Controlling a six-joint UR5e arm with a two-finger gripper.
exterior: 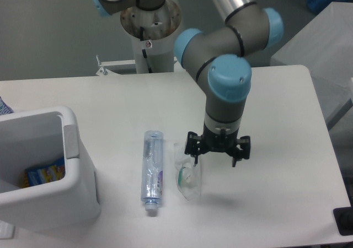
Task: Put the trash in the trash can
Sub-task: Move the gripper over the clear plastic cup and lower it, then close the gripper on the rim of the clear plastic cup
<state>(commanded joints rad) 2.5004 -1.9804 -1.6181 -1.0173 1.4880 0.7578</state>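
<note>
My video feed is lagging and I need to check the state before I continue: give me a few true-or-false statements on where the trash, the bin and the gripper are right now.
1. The crushed bottle lies on the table, outside the trash can. True.
2. The gripper is shut on the crumpled wrapper. False: its fingers are spread and it holds nothing; one finger is near the wrapper's upper end.
3. The trash can is empty. False: a blue and yellow item lies inside it.
4. The wrapper lies between the bottle and the gripper. True.
5. The bottle stands upright. False: it lies flat, cap end toward the camera.
</note>
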